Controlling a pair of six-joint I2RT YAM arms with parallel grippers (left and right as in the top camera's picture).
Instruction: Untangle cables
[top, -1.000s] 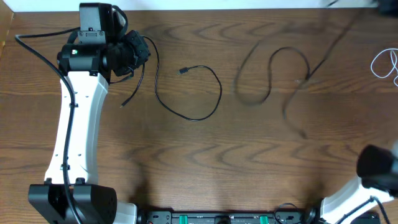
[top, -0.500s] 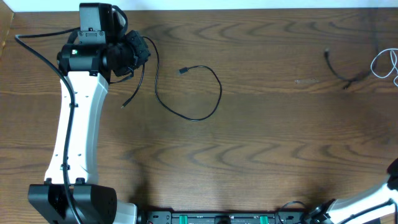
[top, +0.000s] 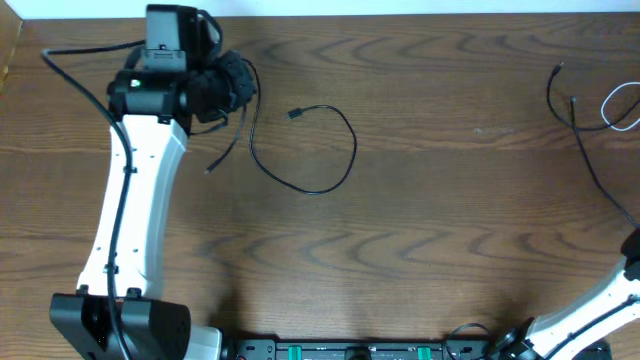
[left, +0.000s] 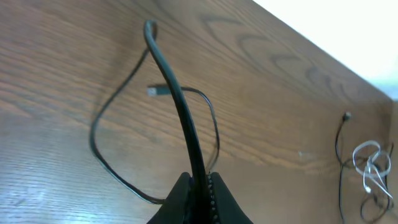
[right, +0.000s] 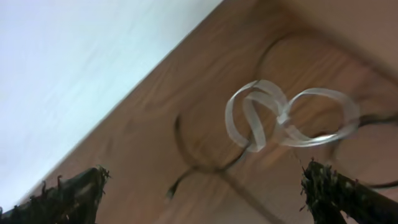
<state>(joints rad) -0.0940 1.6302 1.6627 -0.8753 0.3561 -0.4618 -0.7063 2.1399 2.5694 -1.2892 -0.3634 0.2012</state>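
**Entry: cable-sorting station, 3 cords, 2 arms**

1. Black cable (top: 354, 150): lying at the table's (top: 420, 260) left-centre in 1 open loop, its plug (top: 296, 114) pointing left and not crossing any other cord. The left gripper (left: 200, 186) is pinching it, jaws closed tight on the cord, which is rising in a stiff arc out of the fingers (wrist view). A short free tail is hanging beside the left arm.

2. Second black cable (top: 549, 92): sitting at the far right, well apart from item 1, running from a hooked end down towards the right edge.

3. White cable (right: 286, 115): bunching in 2 or 3 small loops at the right edge, touching or crossing item 2 (which one is on top, I cannot tell).

4. Right gripper (right: 205, 171): hovering over items 2 and 3 with its jaws spread wide, holding nothing.

**Progress, as judged:** 1 cord is looking fully separated; the right-hand pair is looking like the remaining work, and the white loops are themselves needing opening out.

**Obstructions:** nothing is lying between the 2 groups. The pair is sitting close to the table's edge, so a pull outward is risking dragging them off (the blurred wrist view is giving little detail).
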